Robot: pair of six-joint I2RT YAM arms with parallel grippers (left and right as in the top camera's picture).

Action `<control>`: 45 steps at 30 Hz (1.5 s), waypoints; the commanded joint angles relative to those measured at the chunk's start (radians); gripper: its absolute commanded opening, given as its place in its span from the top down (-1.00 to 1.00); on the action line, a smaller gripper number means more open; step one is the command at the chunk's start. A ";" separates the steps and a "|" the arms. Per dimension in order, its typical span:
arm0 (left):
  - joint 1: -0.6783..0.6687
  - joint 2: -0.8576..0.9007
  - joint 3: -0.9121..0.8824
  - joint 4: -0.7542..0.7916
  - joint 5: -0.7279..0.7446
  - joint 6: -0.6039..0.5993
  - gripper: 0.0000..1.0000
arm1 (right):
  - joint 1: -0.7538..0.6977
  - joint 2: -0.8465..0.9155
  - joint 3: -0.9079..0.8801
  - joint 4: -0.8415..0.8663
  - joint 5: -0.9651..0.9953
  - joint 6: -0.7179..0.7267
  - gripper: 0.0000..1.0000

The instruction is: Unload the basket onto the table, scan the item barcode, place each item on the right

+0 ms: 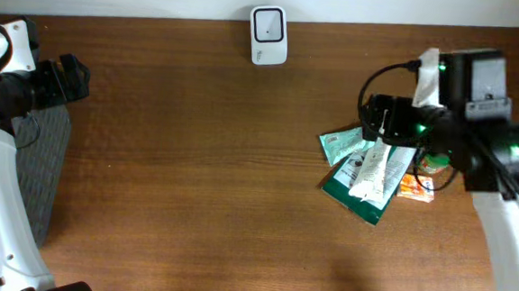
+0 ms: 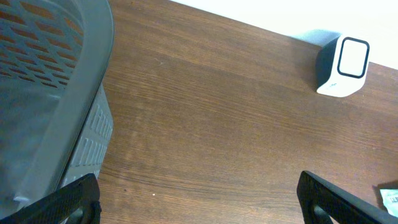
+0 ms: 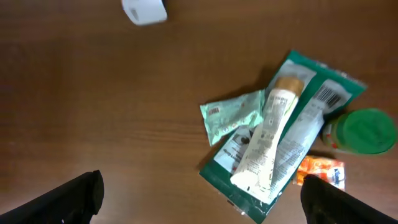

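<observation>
Five items lie in one heap on the right side of the table: one white tube (image 3: 267, 140), one dark green pouch (image 3: 297, 152), one pale green packet (image 3: 233, 115), one orange packet (image 3: 320, 172) and one jar with a green lid (image 3: 367, 130). The tube lies slantwise on top of the dark green pouch. The pale green packet pokes out from under the tube on the side toward the scanner, and the jar and the orange packet sit at the pouch's other edge. A printed barcode (image 3: 328, 96) shows face up on a white label near one end of the pouch. The single white scanner (image 1: 268, 35) stands at the far edge of the table near its middle, well apart from the heap. The right gripper (image 3: 205, 205) hangs above the heap with its fingers spread wide and nothing between them. The left gripper (image 2: 199, 202) is likewise spread wide over bare wood at the table's left side, just beside the one grey basket (image 2: 81, 81). Only the basket's rim and slotted wall show, so I cannot tell what is in it.
</observation>
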State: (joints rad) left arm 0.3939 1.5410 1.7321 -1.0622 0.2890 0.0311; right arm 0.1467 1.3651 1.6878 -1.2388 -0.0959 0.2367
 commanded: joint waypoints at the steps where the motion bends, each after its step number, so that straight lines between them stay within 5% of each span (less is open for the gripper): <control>1: 0.002 -0.012 0.011 0.002 0.011 0.015 -0.98 | 0.004 0.026 0.008 -0.003 0.002 0.003 -0.97; 6: 0.002 -0.012 0.011 0.002 0.011 0.015 -0.98 | 0.004 0.042 0.006 0.002 0.030 0.003 -0.97; 10: 0.002 -0.012 0.011 0.002 0.011 0.015 -0.98 | 0.002 -0.208 -0.137 0.067 0.212 0.003 -0.97; 18: 0.002 -0.012 0.011 0.002 0.011 0.015 -0.98 | -0.127 -1.047 -1.213 1.084 0.287 0.007 -0.97; 22: 0.002 -0.012 0.011 0.002 0.011 0.015 -0.99 | -0.127 -1.299 -1.585 1.334 0.283 0.008 -0.97; 26: 0.002 -0.012 0.011 0.002 0.011 0.015 -0.98 | -0.126 -1.362 -1.682 1.314 0.261 0.150 -0.97; 28: 0.002 -0.012 0.011 0.002 0.011 0.015 -0.98 | -0.126 -1.362 -1.682 1.167 0.247 0.146 -0.97; 45: 0.002 -0.012 0.011 0.002 0.011 0.015 -0.99 | -0.126 -1.359 -1.682 1.170 0.235 0.135 -0.97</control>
State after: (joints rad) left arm 0.3943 1.5372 1.7332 -1.0622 0.2890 0.0311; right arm 0.0254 0.0128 0.0128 -0.0628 0.1486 0.3668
